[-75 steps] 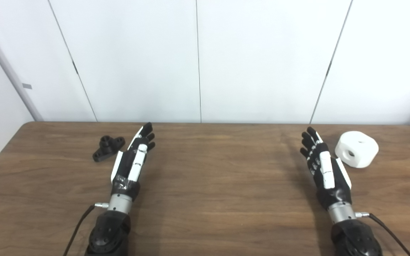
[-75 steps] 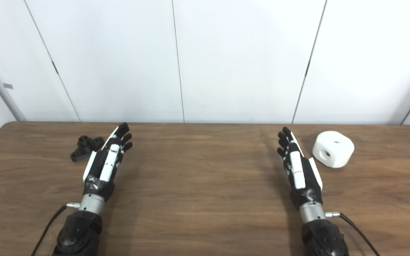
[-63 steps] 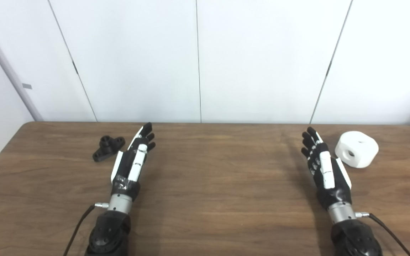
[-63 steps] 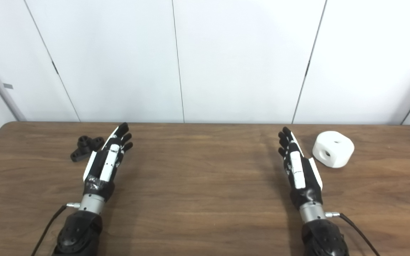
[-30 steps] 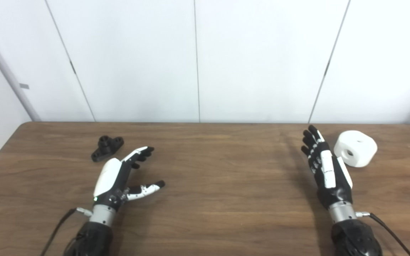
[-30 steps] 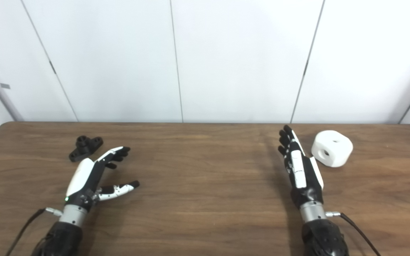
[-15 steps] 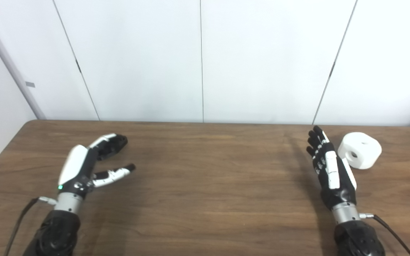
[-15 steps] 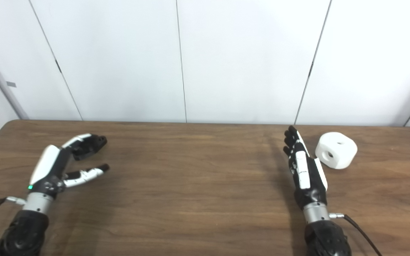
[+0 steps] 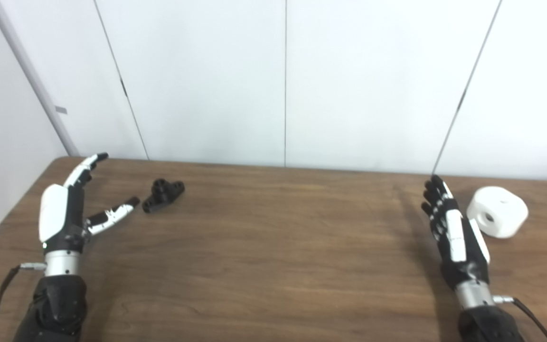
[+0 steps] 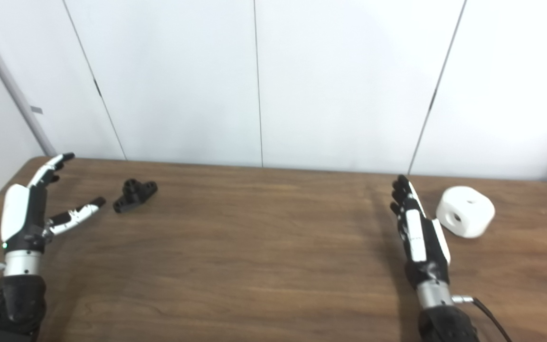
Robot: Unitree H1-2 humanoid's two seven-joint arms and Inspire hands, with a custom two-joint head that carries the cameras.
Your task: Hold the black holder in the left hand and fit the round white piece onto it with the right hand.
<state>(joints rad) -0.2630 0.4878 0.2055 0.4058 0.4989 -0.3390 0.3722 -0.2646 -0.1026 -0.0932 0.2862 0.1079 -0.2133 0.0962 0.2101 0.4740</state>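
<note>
No readable text, label, brand, number or sign is showing anywhere in either view.

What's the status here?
Left hand and right hand open, empty. Black holder and white piece on table. Nothing in the way.
</note>
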